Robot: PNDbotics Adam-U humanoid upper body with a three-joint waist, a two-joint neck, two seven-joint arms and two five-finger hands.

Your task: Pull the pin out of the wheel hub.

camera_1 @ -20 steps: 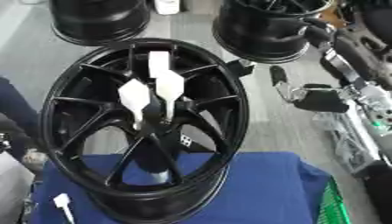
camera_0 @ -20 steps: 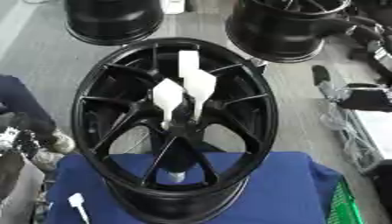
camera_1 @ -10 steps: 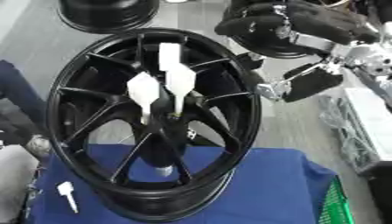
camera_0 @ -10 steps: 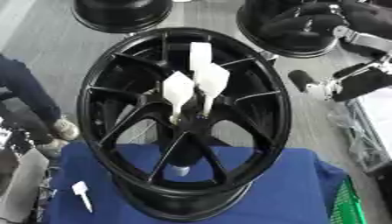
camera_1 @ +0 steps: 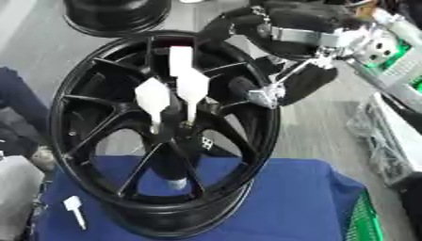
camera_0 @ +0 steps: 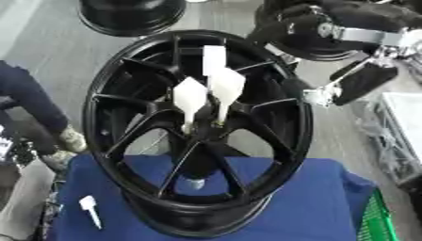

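Left eye view: the black wheel hub (camera_0: 198,136) stands at the far edge of the blue-covered counter (camera_0: 321,207). Three white pins (camera_0: 224,89) remain in its centre; one white pin (camera_0: 88,210) lies near the counter's left edge, so most pulling seems left. The right hand (camera_0: 362,82) has come closer to the rim than before.

Right eye view: the right hand's finger positions cannot be made out; it holds nothing visible. The left hand is unseen.
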